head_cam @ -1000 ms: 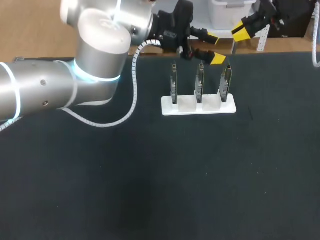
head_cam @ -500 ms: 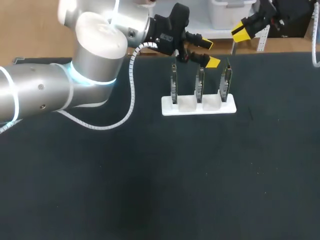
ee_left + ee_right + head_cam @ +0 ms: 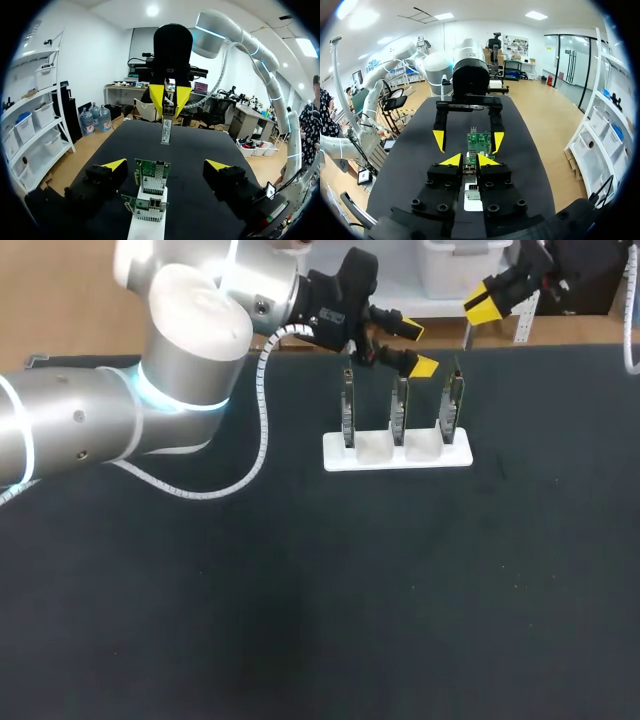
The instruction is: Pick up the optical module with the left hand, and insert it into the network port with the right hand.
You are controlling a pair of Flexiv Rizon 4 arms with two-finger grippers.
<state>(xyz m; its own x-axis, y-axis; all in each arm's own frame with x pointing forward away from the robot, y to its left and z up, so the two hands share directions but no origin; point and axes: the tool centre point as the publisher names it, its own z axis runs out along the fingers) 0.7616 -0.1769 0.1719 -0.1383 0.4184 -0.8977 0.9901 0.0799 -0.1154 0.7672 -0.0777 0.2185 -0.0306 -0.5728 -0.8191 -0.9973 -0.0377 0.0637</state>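
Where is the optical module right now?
In the left wrist view, the optical module hangs gripped in the right claw, ahead of the open left claw and past the upright cards.

Head overhead, wrists opposed, sharing network cards

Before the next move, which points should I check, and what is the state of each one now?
1. Right gripper shut on the optical module: ok.
2. Left gripper open and holding nothing: ok.
3. Three network cards upright in the white stand: ok.
4. Left fingers clear of the network cards: ok, a gap shows on each side in the left wrist view.
5. Module lined up with a port: not ok, it hangs apart from the cards.
6. Port free of obstruction: cannot tell.
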